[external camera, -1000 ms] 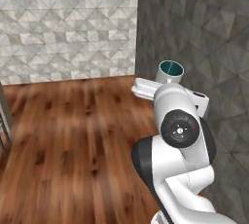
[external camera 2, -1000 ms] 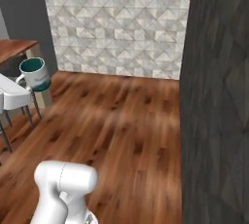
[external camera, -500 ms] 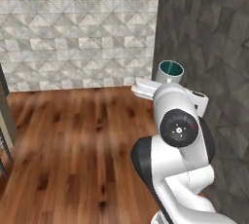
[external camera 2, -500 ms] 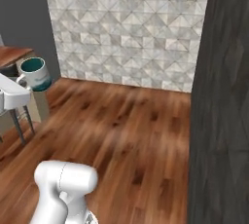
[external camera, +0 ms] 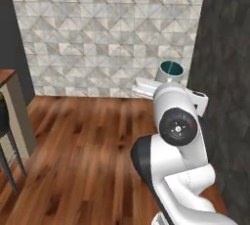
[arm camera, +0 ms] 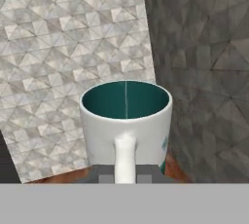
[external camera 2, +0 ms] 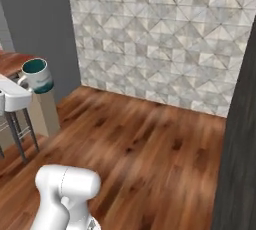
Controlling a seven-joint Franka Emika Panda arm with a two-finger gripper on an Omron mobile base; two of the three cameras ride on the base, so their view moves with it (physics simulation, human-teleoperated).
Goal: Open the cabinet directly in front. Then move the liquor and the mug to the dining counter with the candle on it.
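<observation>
We are gripping the mug (arm camera: 125, 121) with the claw (arm camera: 125, 175), whose two tips are pinching its white loop handle low in the hand view, so the cup is standing upright with its dark teal inside facing up. In the left base view we are seeing the same mug (external camera: 170, 72) riding above and just behind the white arm (external camera: 177, 121), in front of the seam where the pale tiled wall (external camera: 107, 33) is meeting the dark grey wall (external camera: 225, 72). In the right base view the mug (external camera 2: 37, 75) is hanging at the left edge beside a white part of the hand, well above the wood plank floor (external camera 2: 145, 149). Behind it there, a reddish-brown surface (external camera 2: 15, 61) is showing, and below it the dark legs of a stool (external camera 2: 20, 134) are standing on the floor.
</observation>
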